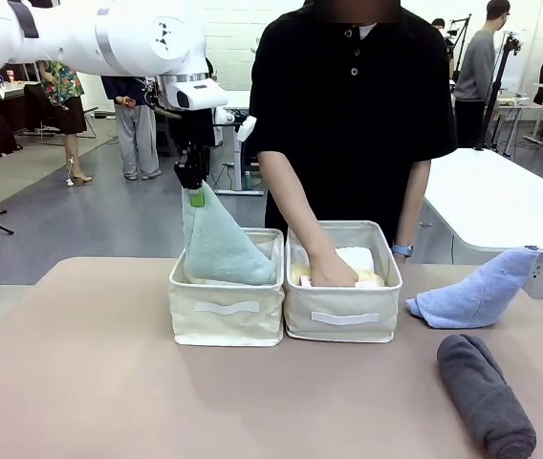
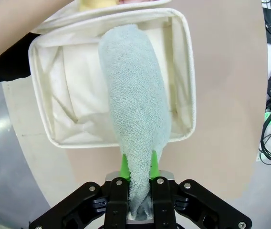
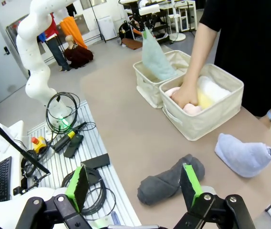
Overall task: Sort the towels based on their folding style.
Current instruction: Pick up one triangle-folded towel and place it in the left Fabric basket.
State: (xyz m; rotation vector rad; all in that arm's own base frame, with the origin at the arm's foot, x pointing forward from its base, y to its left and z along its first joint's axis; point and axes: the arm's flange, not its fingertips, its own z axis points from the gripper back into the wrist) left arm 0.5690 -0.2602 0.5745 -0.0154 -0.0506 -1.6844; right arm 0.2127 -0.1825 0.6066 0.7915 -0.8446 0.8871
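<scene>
My left gripper [image 1: 196, 196] [image 2: 139, 164] is shut on the tip of a pale teal-green cone towel [image 1: 219, 244] [image 2: 136, 100] [image 3: 154, 59], whose wide end hangs into the left cream bin [image 1: 226, 311] [image 2: 185, 71]. The right bin [image 1: 343, 316] [image 3: 212, 114] holds white [image 1: 358, 258] [image 3: 212, 90], yellow [image 3: 203, 101] and pink [image 3: 192, 109] rolled towels, with a person's hand [image 1: 332, 271] [image 3: 183, 95] pressed on them. A light blue cone towel [image 1: 477, 292] [image 3: 243, 153] and a dark grey rolled towel [image 1: 485, 397] [image 3: 171, 180] lie on the table at right. My right gripper [image 3: 134, 186] hangs open above the grey roll.
The person stands at the far side behind the bins. The brown table [image 1: 109, 402] has free room at front left and middle. Cables and a black box [image 3: 73, 143] lie on a slatted shelf beside the table edge in the right wrist view.
</scene>
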